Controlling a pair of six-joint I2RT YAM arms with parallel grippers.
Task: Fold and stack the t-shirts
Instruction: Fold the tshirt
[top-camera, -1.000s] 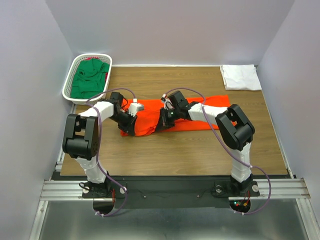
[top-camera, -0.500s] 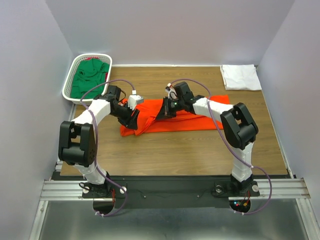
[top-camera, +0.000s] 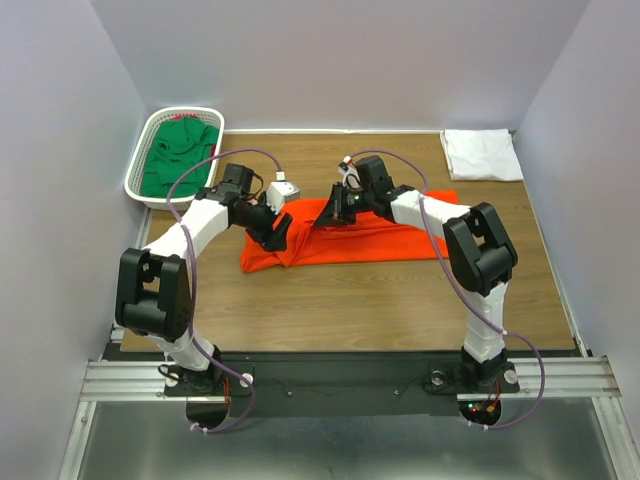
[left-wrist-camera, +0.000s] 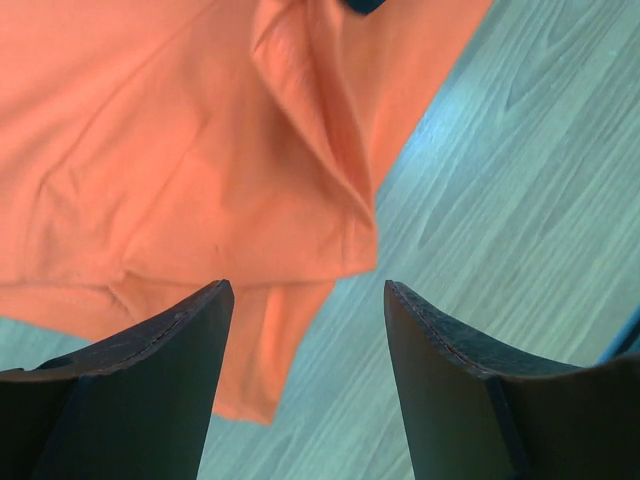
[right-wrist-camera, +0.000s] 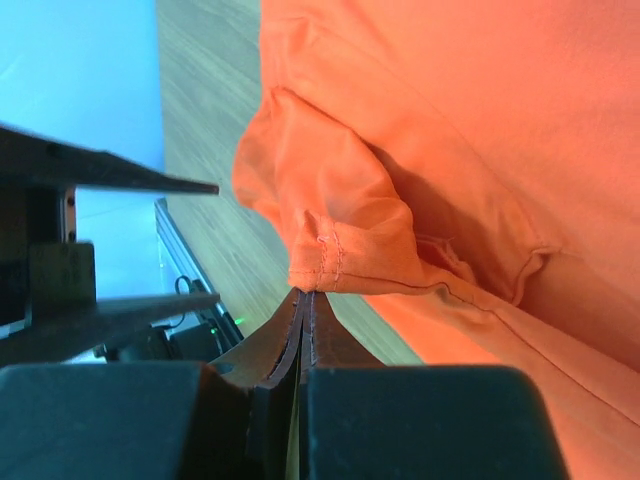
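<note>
From above I see the orange t-shirt lying as a long strip mid-tabletop, the green t-shirt in the basket, and the white t-shirt at the far right corner. Left wrist: my left end effector stands wide and empty above the orange cloth. Right wrist: my right end effector pinches its hem.

Soft cloth orange-red t-shirt on a wood-grain counter
The cloth was matt and creased (its hem stitched); the counter looked smooth, faintly sheened.
</note>
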